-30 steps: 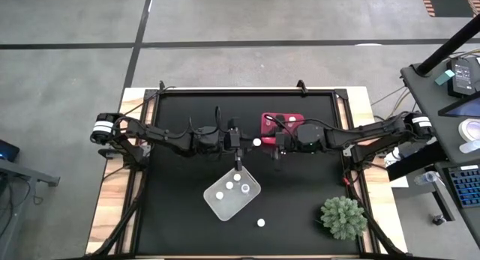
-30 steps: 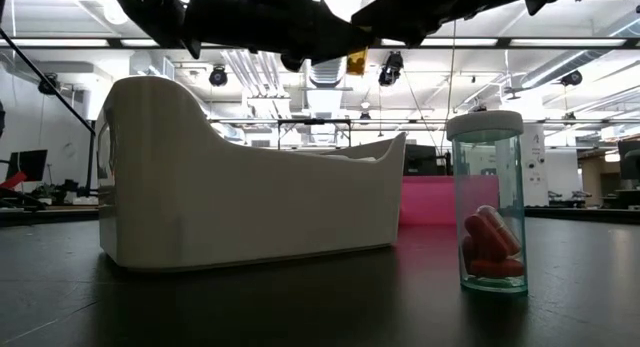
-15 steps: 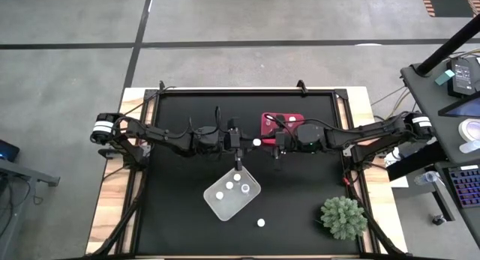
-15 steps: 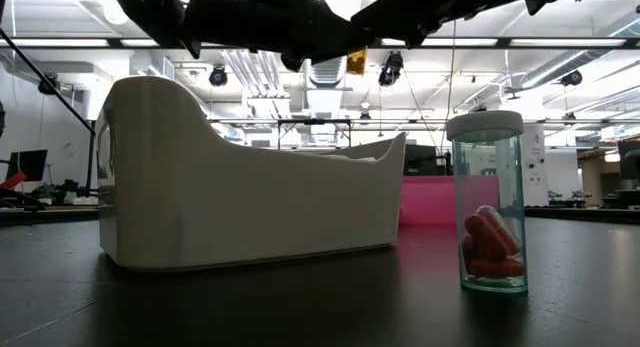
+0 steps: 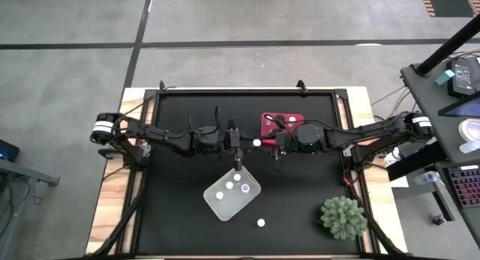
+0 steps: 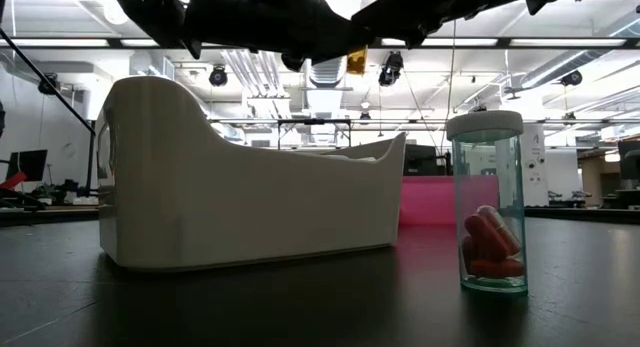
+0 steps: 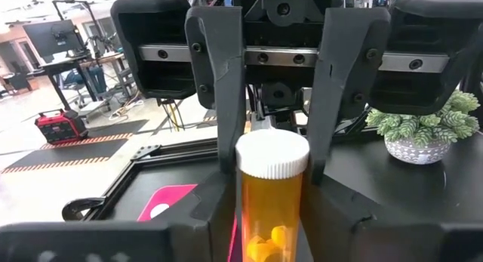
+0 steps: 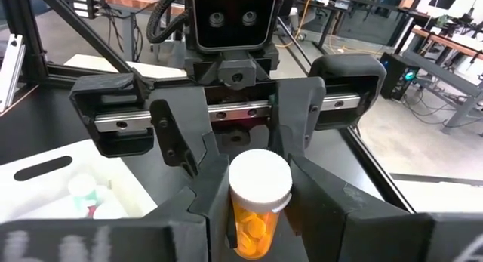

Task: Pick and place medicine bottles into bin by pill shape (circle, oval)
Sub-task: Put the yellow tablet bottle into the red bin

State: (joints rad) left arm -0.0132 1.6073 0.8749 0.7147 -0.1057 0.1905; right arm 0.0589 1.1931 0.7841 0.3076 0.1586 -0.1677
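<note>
Bottle: orange medicine bottle [image 7: 272, 198], white cap, mid-table between both grippers.
Left gripper [image 5: 241, 142]: apparently clamping it.
Right gripper [image 5: 271, 144]: fingers beside it; grip unclear.
White bin [image 5: 232, 193]: just nearer.

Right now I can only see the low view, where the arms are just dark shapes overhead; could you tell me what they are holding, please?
Observer: The wrist views show one orange bottle with a white cap, up in the air, with the left gripper and the right gripper both apparently closed on it from opposite sides.
Operator: Thank you. Can you make out the pills in it?
Observer: In the right wrist view the pills look like round, flat tablets.
Operator: And what is inside the white bin? Its wall blocks my view.
Observer: From above, the white bin holds four white-capped bottles.
</note>
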